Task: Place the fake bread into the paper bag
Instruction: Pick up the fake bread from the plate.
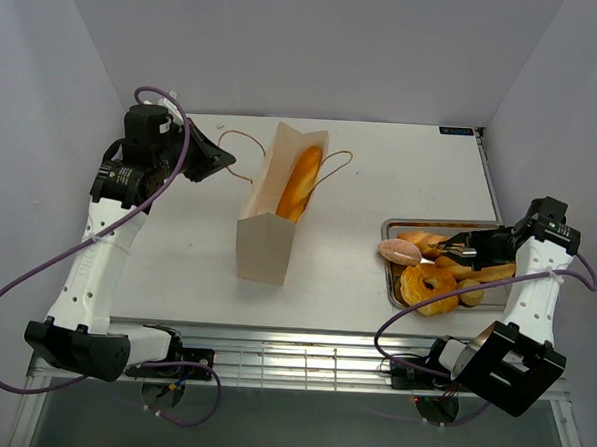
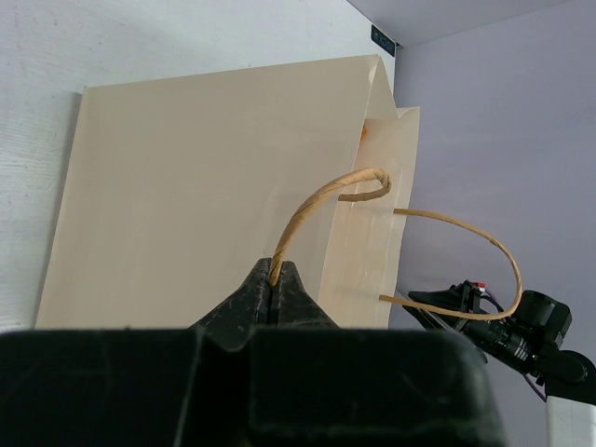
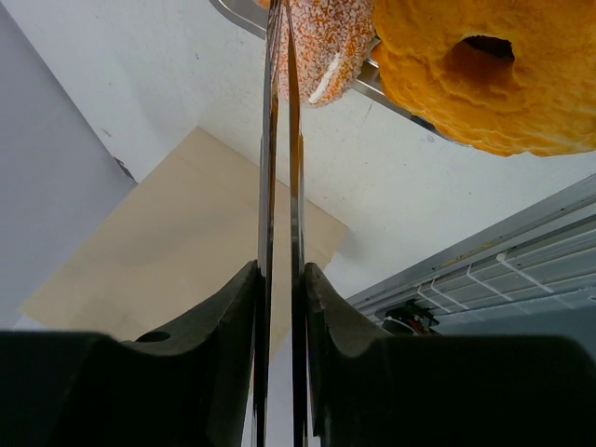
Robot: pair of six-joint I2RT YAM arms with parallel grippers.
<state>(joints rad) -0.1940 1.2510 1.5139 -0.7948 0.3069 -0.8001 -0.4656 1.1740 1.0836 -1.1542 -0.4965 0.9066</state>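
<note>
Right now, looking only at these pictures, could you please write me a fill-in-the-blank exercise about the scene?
1. The left hand is shut on a cord ____ of the paper bag.
2. The baguette lies ____ the paper bag.
3. The right hand grips the metal ____.
4. The ring-shaped bun lies in the silver ____.

Missing words: handle; inside; tongs; tray.

White table [image 1: 381, 178]: paper bag [image 1: 265, 244], metal tray [image 1: 385, 273]
</note>
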